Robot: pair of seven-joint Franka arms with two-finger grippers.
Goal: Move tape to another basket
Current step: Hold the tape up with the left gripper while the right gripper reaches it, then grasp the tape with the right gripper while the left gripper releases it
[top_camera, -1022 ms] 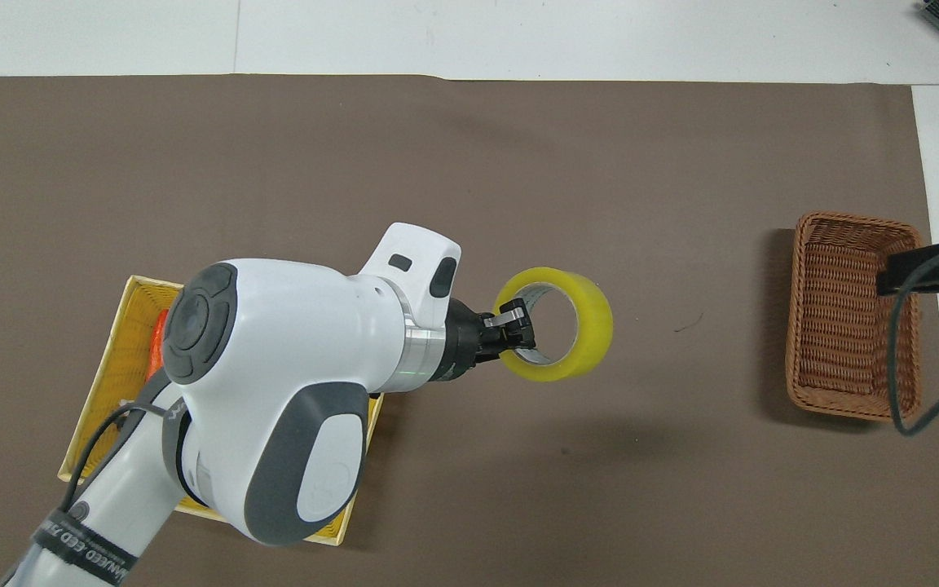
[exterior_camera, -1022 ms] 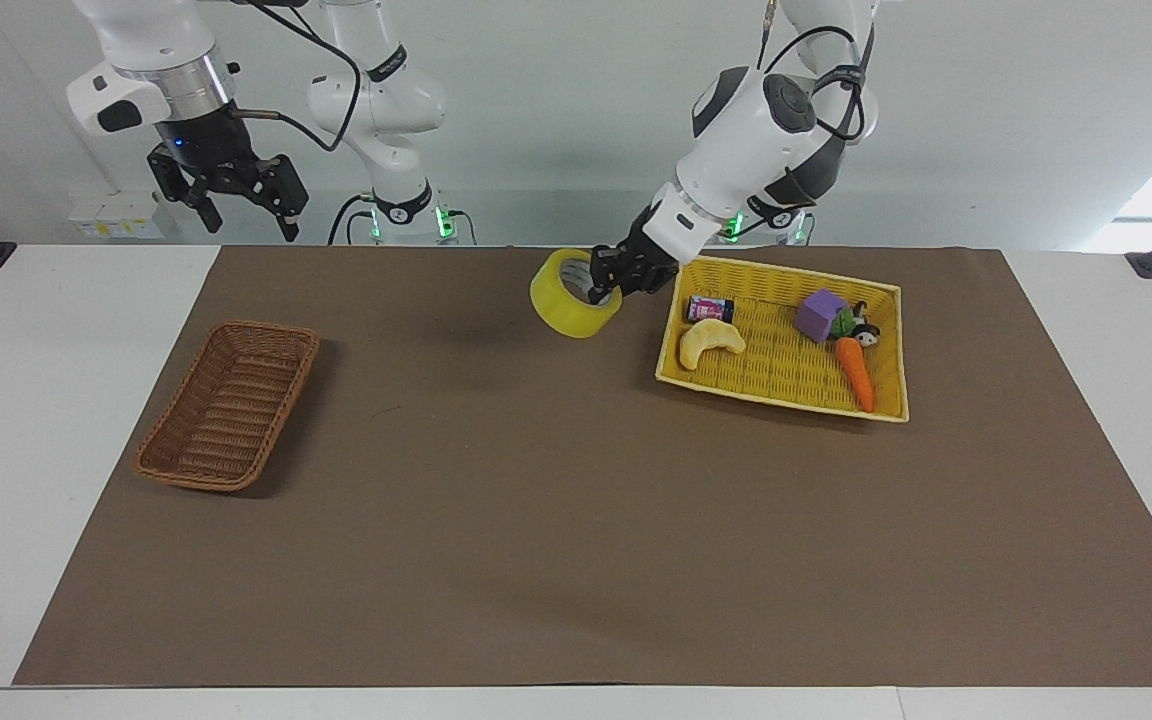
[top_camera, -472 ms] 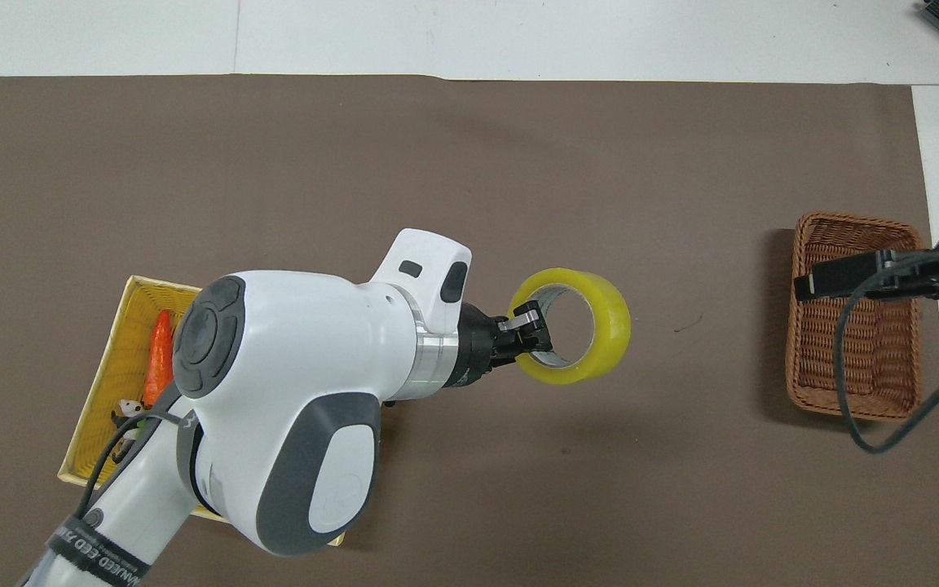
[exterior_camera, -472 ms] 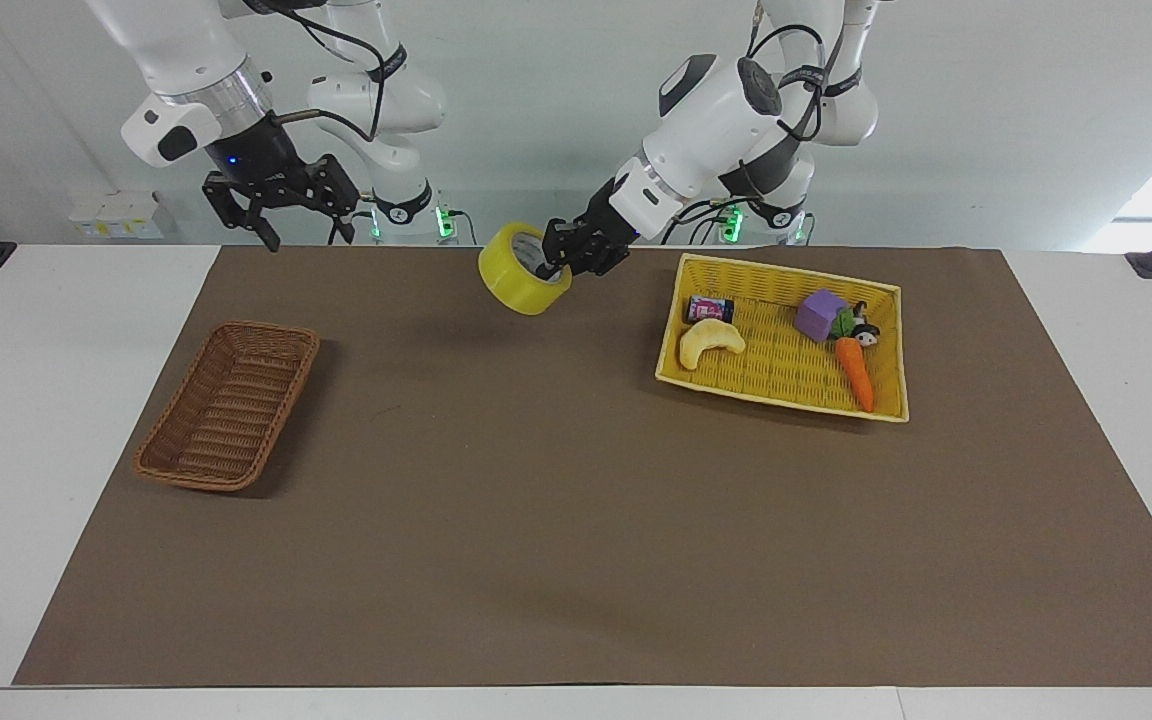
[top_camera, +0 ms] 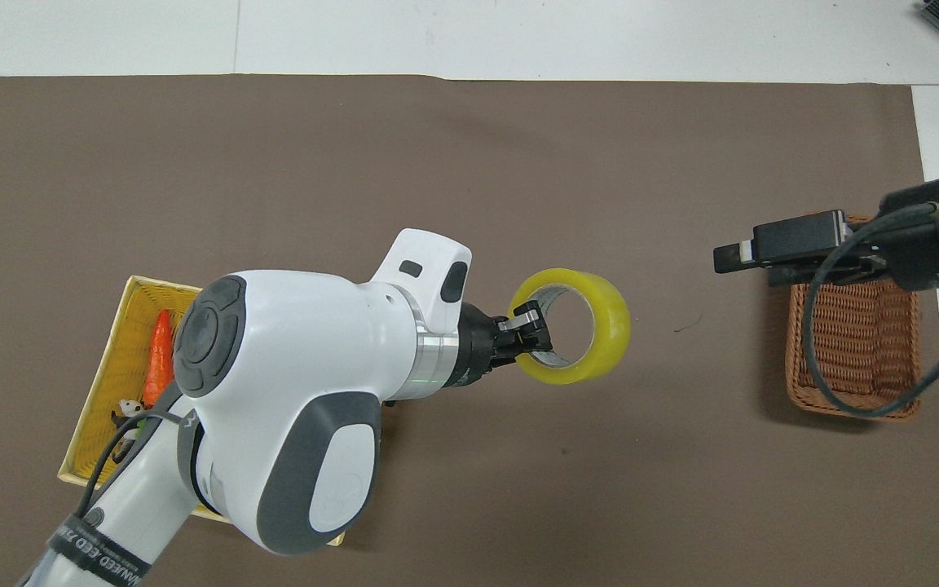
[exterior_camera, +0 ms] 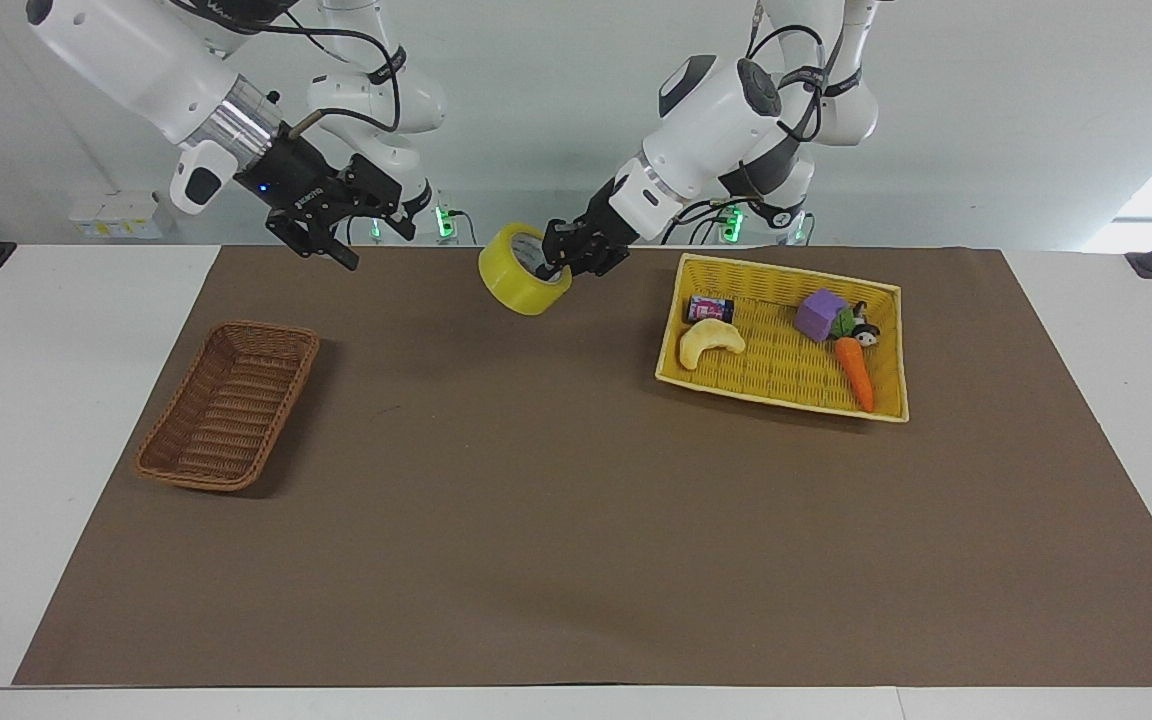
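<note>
The yellow tape (exterior_camera: pixel 521 280) (top_camera: pixel 610 324) hangs in the air over the brown mat, tilted, with its hole facing up. My left gripper (exterior_camera: pixel 564 262) (top_camera: pixel 528 323) is shut on its wall, one finger inside the ring. The brown wicker basket (exterior_camera: pixel 266 330) (top_camera: pixel 797 383) stands with nothing in it at the right arm's end of the mat. My right gripper (exterior_camera: pixel 351 245) (top_camera: pixel 734 257) is open and holds nothing. It hovers over the mat, between the wicker basket and the tape, pointing toward the tape.
A yellow rectangular basket (exterior_camera: pixel 786 272) (top_camera: pixel 103 383) at the left arm's end holds a pale crescent toy (exterior_camera: pixel 711 342), a small can (exterior_camera: pixel 711 308), a purple cube (exterior_camera: pixel 820 315), a carrot (exterior_camera: pixel 856 372) and a small figure. White table borders the mat.
The left gripper carried the tape slightly away from the yellow basket toward the right arm's end, then held still. The right arm swung in from above its end toward the tape.
</note>
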